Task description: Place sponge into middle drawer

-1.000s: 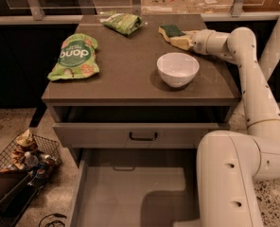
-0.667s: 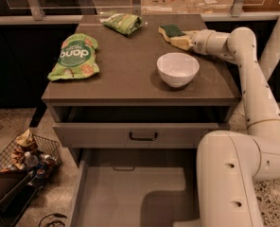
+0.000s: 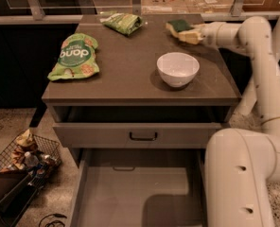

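Observation:
The sponge, pale yellow foam with a dark green scrub layer, is at the back right of the cabinet top, tilted and slightly raised. My gripper reaches in from the right and is shut on the sponge's right end. The middle drawer is pulled far out at the bottom of the view, with a bare flat grey floor. My arm's lower white link covers the drawer's right side.
A white bowl stands just in front of the sponge. One green snack bag lies at the left and another at the back. The upper drawer with a dark bar handle is slightly open. A wire basket sits on the floor at the left.
The sponge and gripper have shifted slightly up and to the right. The bowl, bags and drawers have not moved.

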